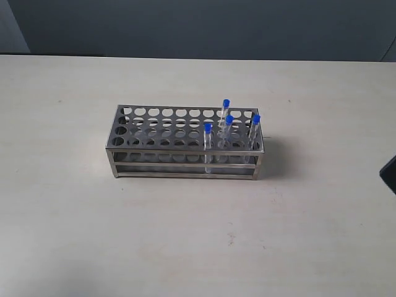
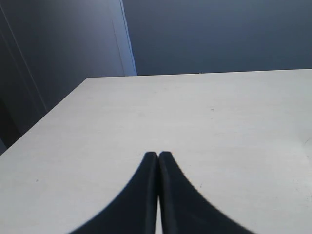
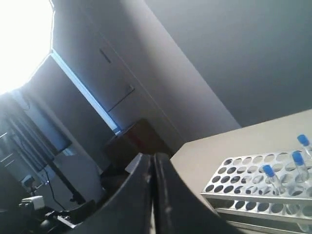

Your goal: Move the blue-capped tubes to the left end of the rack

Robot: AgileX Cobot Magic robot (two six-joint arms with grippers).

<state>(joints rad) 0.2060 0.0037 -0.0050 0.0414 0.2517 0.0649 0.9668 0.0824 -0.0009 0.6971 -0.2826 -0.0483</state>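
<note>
The shiny steel rack point(image 1: 148, 133) stands in the middle of the pale table. Several blue-capped tubes point(image 1: 228, 127) stand upright in holes at its right end; the left holes hold nothing. In the right wrist view the rack point(image 3: 239, 178) shows with three blue caps point(image 3: 268, 170) at the frame's edge. My right gripper point(image 3: 152, 158) is shut with nothing between its fingers, raised off the table beside the rack. My left gripper point(image 2: 158, 156) is shut too, over bare table, with no rack in its view. Only a dark tip point(image 1: 390, 173) of the right arm shows in the exterior view.
The table's far edge point(image 1: 198, 57) meets a dark grey wall. The left wrist view shows the table's corner and side edge point(image 2: 53, 109). Dark furniture and cables point(image 3: 63, 195) lie beyond the table in the right wrist view.
</note>
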